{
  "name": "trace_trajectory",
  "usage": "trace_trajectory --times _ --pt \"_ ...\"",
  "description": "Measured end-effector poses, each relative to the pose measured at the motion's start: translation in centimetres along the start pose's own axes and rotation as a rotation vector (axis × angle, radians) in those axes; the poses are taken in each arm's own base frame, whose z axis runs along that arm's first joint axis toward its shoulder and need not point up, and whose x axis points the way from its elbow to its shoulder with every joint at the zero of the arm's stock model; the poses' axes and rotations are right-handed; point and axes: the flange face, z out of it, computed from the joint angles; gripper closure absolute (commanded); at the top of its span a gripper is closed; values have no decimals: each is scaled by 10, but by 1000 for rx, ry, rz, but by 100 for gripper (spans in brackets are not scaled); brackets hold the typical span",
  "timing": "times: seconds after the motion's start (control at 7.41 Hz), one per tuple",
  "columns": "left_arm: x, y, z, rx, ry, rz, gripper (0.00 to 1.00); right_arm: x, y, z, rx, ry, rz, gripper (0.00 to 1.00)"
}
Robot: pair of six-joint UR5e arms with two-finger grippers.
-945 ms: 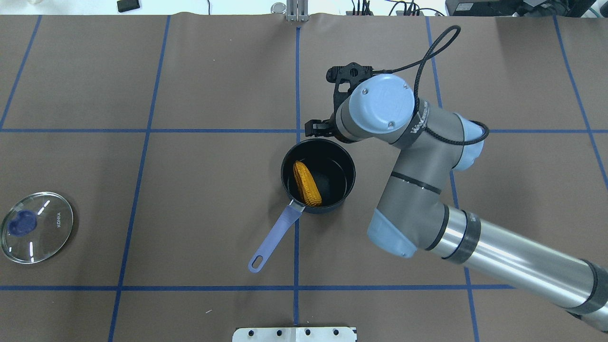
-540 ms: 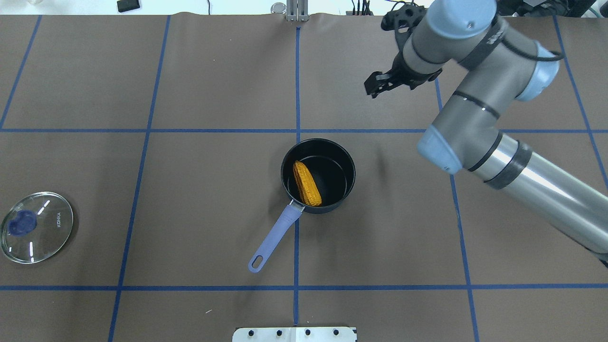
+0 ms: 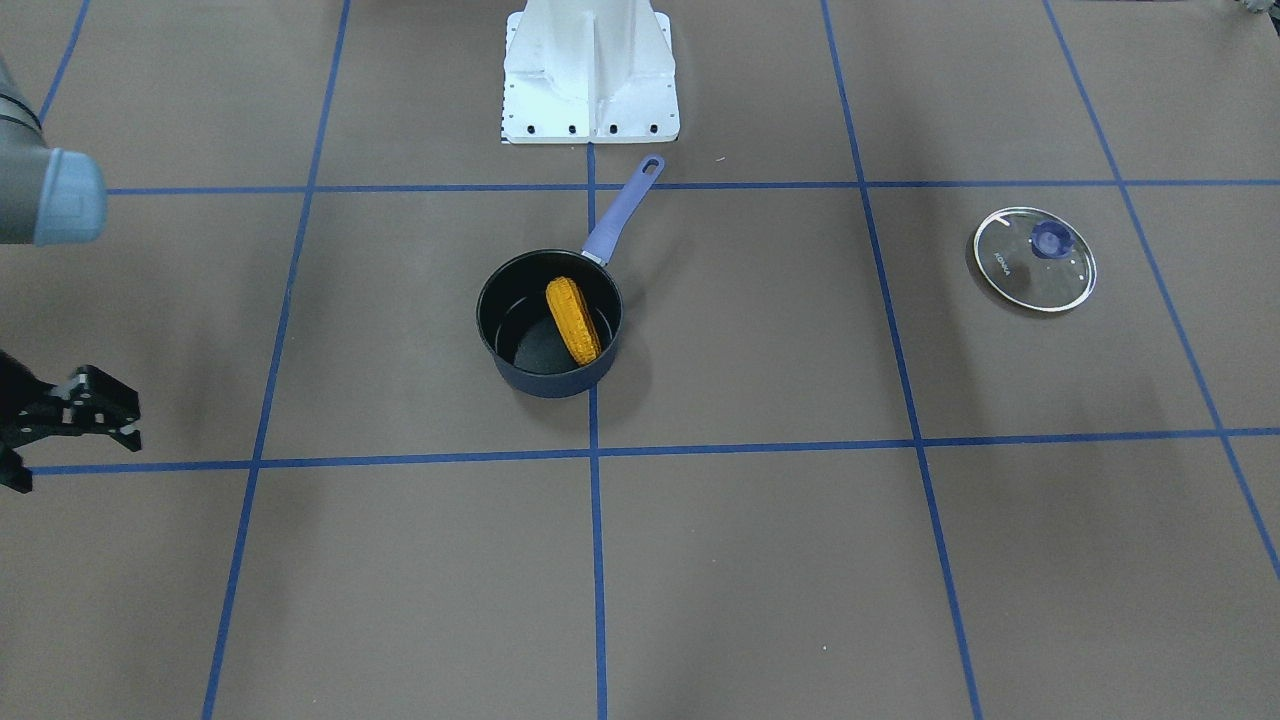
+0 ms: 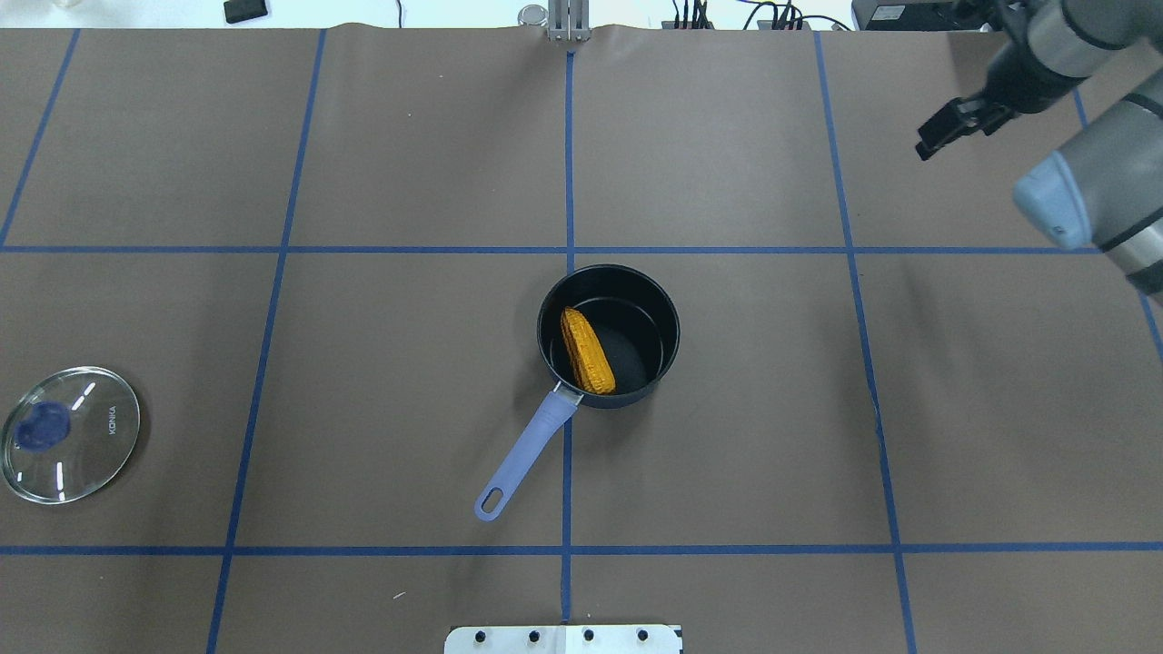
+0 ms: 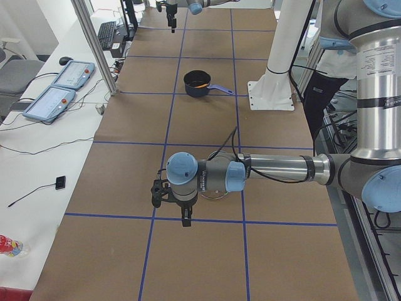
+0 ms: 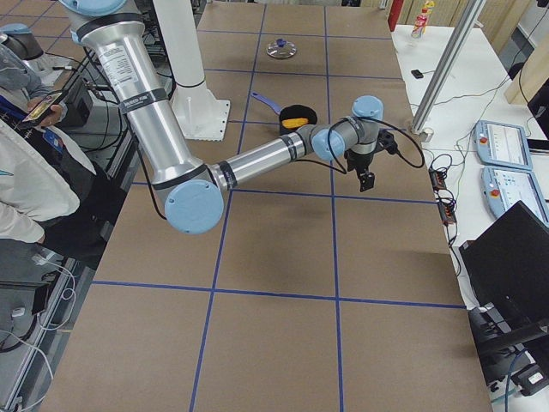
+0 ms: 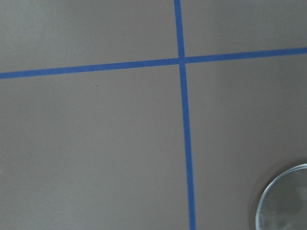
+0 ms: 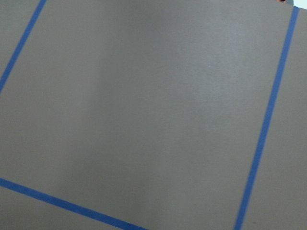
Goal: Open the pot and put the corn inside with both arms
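Table cover (image 4: 409,182): matt brown, paper-like, w/ blue tape lines (image 4: 570,163). Pot (image 3: 550,384): dark, semi-gloss inside. Handle (image 4: 531,440): matt lilac plastic. Corn (image 4: 588,352): bumpy, matt yellow. Lid (image 4: 91,454): clear glossy glass, metal rim. Right arm tube (image 6: 257,159): polished metal.

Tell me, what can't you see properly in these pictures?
- Left gripper: shows only in the left side view, too small to tell whether it is open or shut.
- Lid: the left wrist view's corner cuts off all but a curved rim.
- Pot floor: the corn hides the part beneath it in the overhead view.
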Motion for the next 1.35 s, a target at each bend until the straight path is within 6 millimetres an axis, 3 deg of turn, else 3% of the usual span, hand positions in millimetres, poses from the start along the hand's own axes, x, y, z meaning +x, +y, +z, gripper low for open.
trace_trajectory --times 0.13,0.27,0.54,0.67,0.94,1.35 --pt "1 -3 -1 9 3 7 1 53 51 -4 -23 -5 25 0" --pt "4 -4 -3 23 4 22 1 92 101 -9 -37 2 69 0" --pt "5 -4 -4 34 0 38 1 149 176 -29 -36 29 182 0" --pt "4 -1 -2 32 -1 36 1 169 203 -34 -38 40 231 0" --pt "1 3 1 26 0 30 1 190 232 -39 -41 63 280 0" --pt "1 4 1 25 2 29 1 209 248 -46 -73 103 221 0"
